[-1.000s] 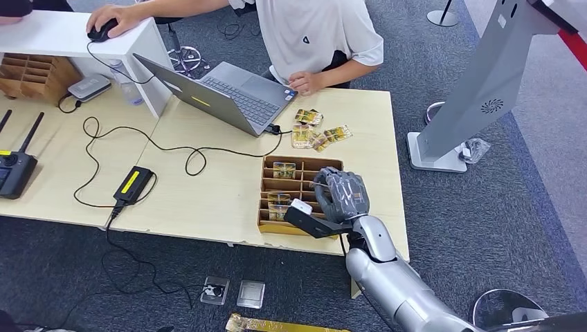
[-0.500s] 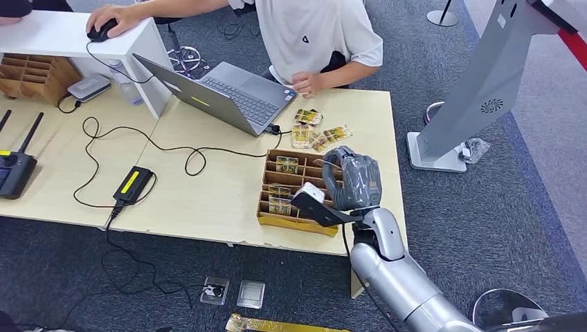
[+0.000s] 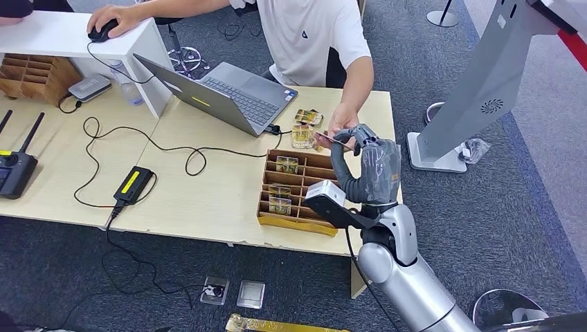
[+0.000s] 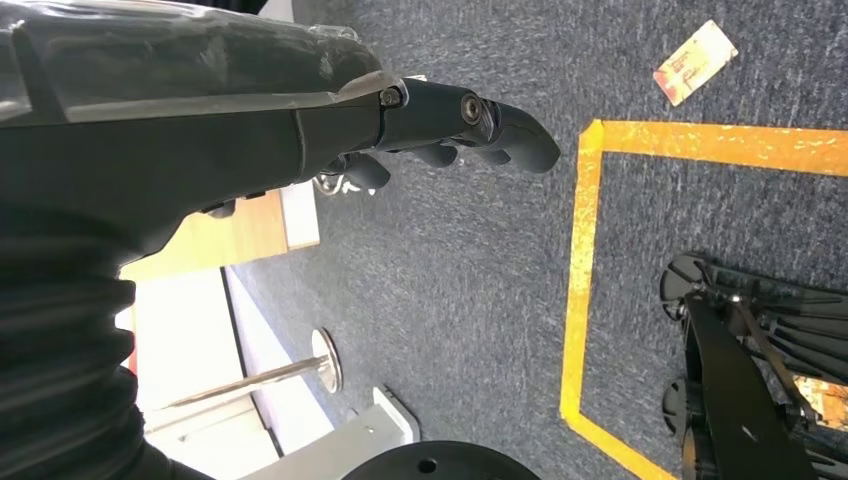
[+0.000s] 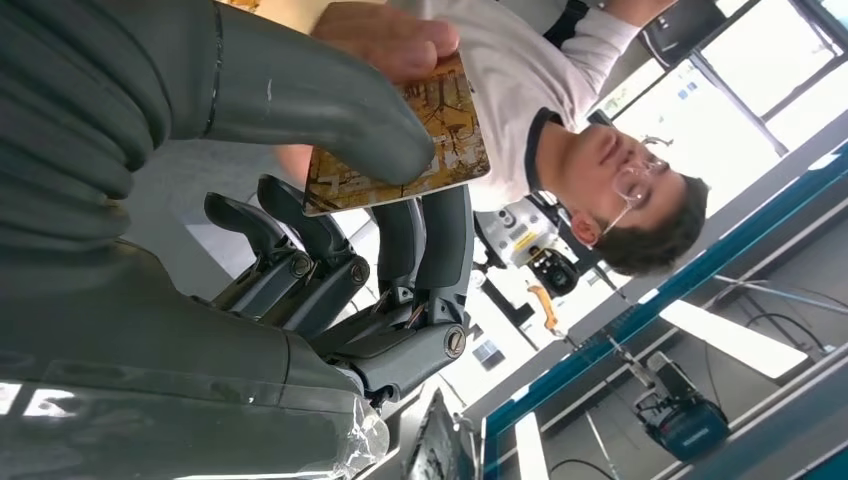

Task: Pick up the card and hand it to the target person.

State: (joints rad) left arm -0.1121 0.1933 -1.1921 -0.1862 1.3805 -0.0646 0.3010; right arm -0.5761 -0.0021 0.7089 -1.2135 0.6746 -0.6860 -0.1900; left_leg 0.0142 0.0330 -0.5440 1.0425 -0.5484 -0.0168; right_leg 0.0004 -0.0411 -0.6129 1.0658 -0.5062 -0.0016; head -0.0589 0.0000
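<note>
Right hand [image 3: 369, 166] now raised clear of the wooden tray [image 3: 299, 194] on the counter [image 3: 221, 187], thumb and fingers pinching the card [image 5: 400, 140] — person's hand [image 3: 342, 123] newly reached over, gripping its far edge, left hand [image 4: 440, 125] hanging, fingers loosely curled round nothing.

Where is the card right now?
In the head view the card is held up in the right hand, above the table's far right, with the person's hand gripping its other end.

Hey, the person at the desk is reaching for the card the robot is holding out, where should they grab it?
Probably by the free edge of the card on the person's own side. The right hand pinches the near part between thumb and fingers, and the person's hand is already on the far edge.
</note>
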